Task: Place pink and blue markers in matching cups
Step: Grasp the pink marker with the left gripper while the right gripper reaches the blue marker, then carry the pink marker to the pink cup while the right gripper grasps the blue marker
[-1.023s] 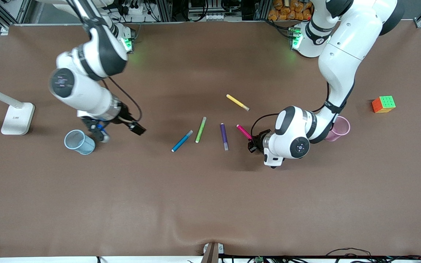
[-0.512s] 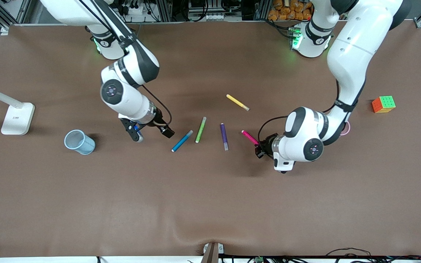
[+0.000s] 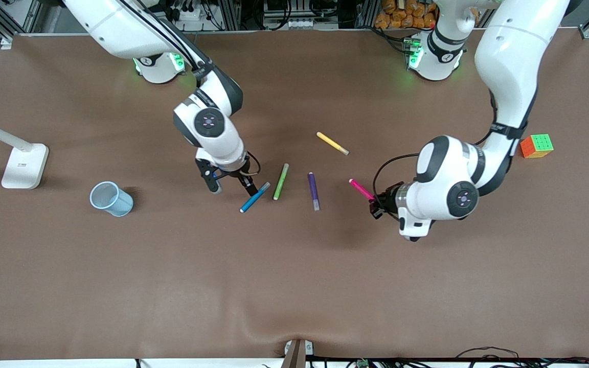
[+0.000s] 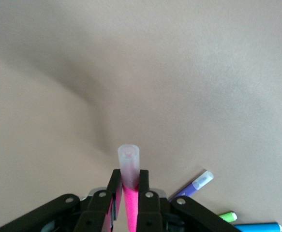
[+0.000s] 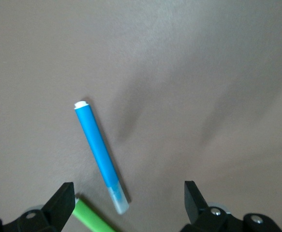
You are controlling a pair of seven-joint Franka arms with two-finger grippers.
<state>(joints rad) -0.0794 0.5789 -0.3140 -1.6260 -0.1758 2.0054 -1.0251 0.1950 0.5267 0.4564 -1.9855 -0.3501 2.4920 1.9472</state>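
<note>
The blue marker [image 3: 254, 197] lies on the table, slanted, also in the right wrist view [image 5: 100, 154]. My right gripper [image 3: 231, 186] is open and hangs just over its capped end, one finger to each side [image 5: 128, 193]. My left gripper [image 3: 375, 206] is shut on the pink marker [image 3: 361, 189], which sticks out from the fingers, cap outward, in the left wrist view [image 4: 129, 179]. The light blue cup [image 3: 110, 198] stands toward the right arm's end of the table. The pink cup is hidden by the left arm.
A lime-green marker [image 3: 280, 181] lies right beside the blue one, then a purple marker [image 3: 314, 190]; a yellow marker [image 3: 332, 143] lies farther from the front camera. A colour cube [image 3: 536, 145] sits at the left arm's end, a white lamp base [image 3: 24, 165] at the right arm's end.
My right gripper swung from beside the blue cup to over the blue marker. My left gripper carried the pink marker toward the left arm's end, and the arm now covers the pink cup.
</note>
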